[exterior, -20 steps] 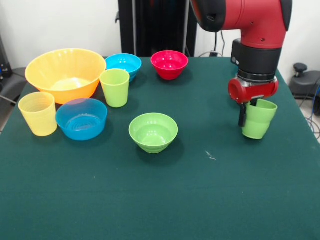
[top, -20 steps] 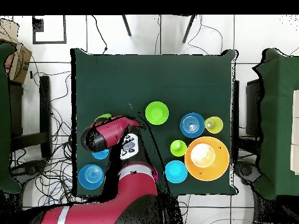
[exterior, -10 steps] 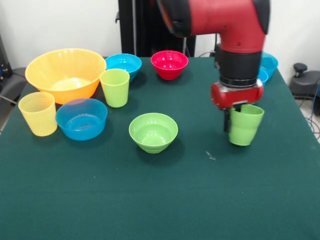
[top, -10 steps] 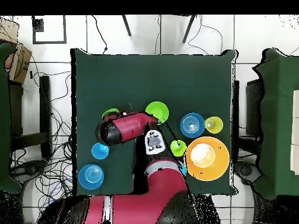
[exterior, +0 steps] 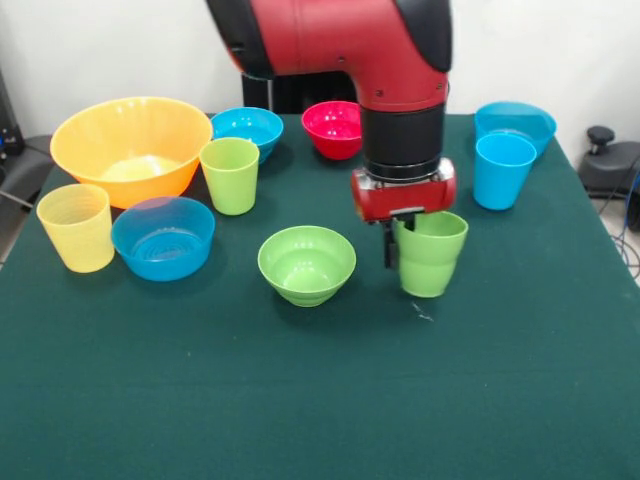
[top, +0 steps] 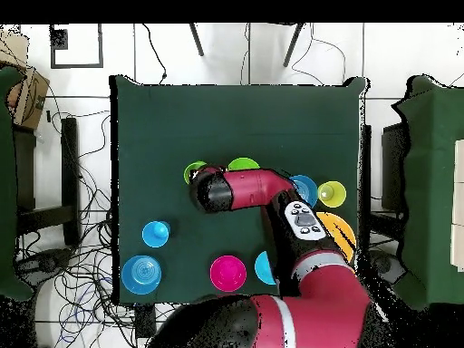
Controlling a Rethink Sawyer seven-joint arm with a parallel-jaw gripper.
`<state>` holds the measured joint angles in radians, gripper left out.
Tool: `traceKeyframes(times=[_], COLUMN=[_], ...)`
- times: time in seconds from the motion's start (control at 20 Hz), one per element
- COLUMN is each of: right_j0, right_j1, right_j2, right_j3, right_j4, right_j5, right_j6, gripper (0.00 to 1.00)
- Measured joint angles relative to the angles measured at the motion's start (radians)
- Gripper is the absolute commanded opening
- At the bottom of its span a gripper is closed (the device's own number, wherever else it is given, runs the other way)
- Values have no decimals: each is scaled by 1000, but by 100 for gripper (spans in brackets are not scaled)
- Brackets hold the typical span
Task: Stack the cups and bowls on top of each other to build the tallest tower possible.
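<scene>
Front view, near to far. Nearest piece is the small green bowl (exterior: 306, 264), empty, sitting upright on the green table (exterior: 300, 400). Just at its 3 o'clock hangs the green stepped cup (exterior: 430, 253), mouth up, nothing visible inside; its base looks just off the cloth but contact is hard to call. The gripper (exterior: 402, 238) is clamped on that cup's rim: one dark finger (exterior: 389, 246) runs down the outer wall on the bowl side, the other finger is hidden inside the cup.

At the small green bowl's 9 o'clock: wide blue bowl (exterior: 163, 237), empty, with the pale yellow cup (exterior: 76, 227) just beside it at 9. Further back, yellow-green cup (exterior: 230, 175), upright, near the large yellow-orange bowl (exterior: 130, 147), empty. At the held cup's 1 o'clock stands the sky blue cup (exterior: 503, 170), with a blue bowl (exterior: 515, 124) behind it, partly covered by the cup. Far row: small blue bowl (exterior: 247, 130) and red bowl (exterior: 337, 128), the red one partly cut by the arm (exterior: 350, 40).

Overhead, the arm covers the held cup almost wholly; only a green sliver shows. The yellow-orange bowl is mostly hidden there too.
</scene>
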<state>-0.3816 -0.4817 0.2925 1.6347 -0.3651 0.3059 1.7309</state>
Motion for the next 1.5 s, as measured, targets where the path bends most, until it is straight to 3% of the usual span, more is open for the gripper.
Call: traceKeyframes(times=[0.4,1.05,1.5], right_j0=[-44,-57,-174], right_j1=[1,1,1], right_j2=[80,164,261], right_j3=[1,23,79], right_j4=[0,-62,-110], right_j5=[100,103,103], right_j6=[0,0,0], gripper=[0,0,0])
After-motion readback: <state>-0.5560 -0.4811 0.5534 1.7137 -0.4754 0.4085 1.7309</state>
